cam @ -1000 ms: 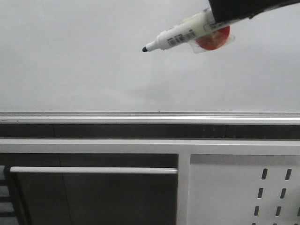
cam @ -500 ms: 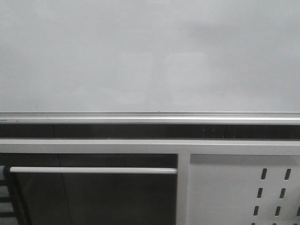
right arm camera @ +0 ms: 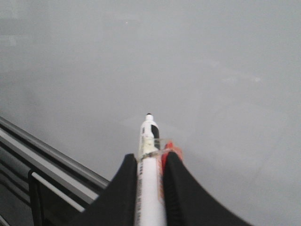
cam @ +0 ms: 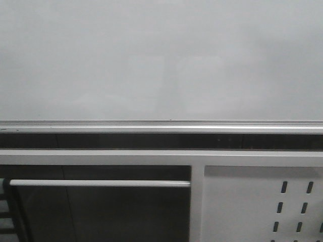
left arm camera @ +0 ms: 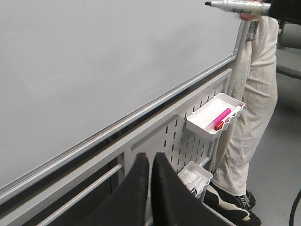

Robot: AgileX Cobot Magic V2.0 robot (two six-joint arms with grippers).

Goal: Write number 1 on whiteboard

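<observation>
The whiteboard (cam: 161, 60) fills the front view's upper half, with no stroke on it. The right gripper (right arm camera: 149, 162) clamps the marker pen (right arm camera: 149, 188), tip clear of the board. The left gripper (left arm camera: 149, 162) hangs empty, jaws almost together. At its two o'clock, an upper tray (left arm camera: 200, 125) holds a pink marker (left arm camera: 221, 117); the lower tray (left arm camera: 195, 170) holds something indistinct.

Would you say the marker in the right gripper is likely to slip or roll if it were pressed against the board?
The marker looks round and smooth, so it would probably roll if dropped. Clamped between the right gripper's fingers, it seems stiff and light, though pressing on the glossy whiteboard might push it backward.
</observation>
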